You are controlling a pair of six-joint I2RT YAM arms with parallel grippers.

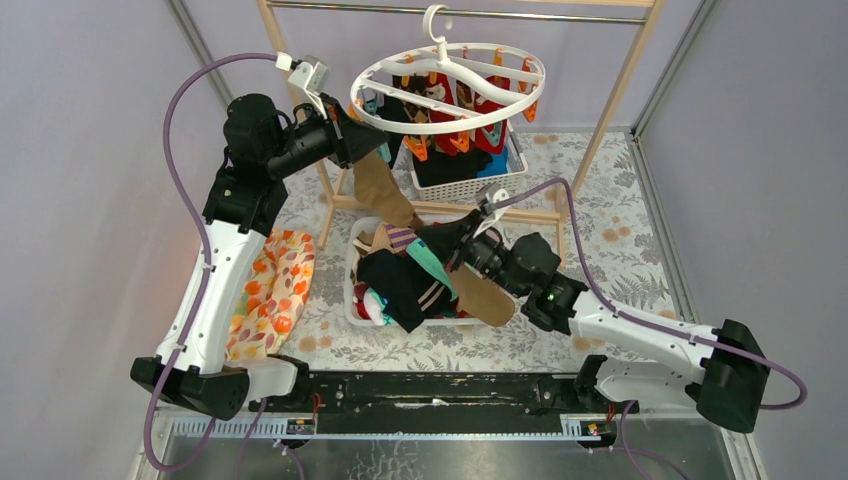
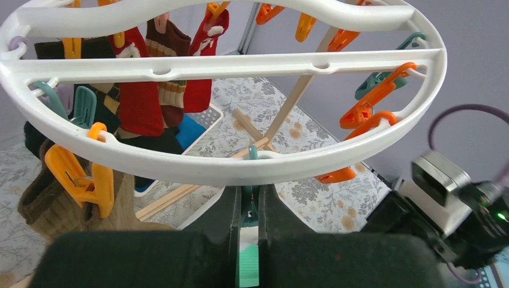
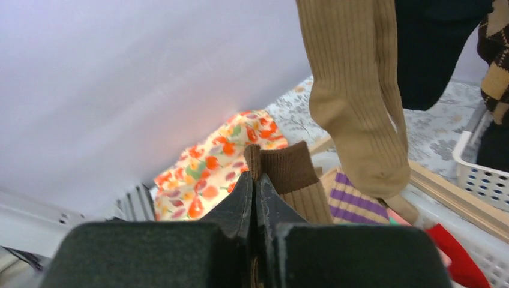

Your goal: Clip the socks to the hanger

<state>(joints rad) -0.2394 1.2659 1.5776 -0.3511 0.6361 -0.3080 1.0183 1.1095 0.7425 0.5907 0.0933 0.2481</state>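
Observation:
The white ring hanger (image 1: 447,88) hangs from the rail, with red, argyle and black socks (image 2: 141,105) clipped at its far side. A long tan sock (image 1: 385,190) hangs from an orange clip (image 2: 84,177) on the near-left rim. My left gripper (image 1: 365,140) is just under that rim, shut on a teal clip (image 2: 250,201). My right gripper (image 1: 435,243) is over the sock basket, shut on the brown cuff (image 3: 282,168) of a second tan sock (image 1: 490,295). The hanging tan sock (image 3: 360,90) is just ahead of it.
A white lattice basket (image 1: 352,290) under the right gripper holds several mixed socks. A second basket (image 1: 470,187) stands behind, under the hanger. The wooden rail frame (image 1: 610,110) spans the back. A floral cloth (image 1: 275,290) lies by the left arm.

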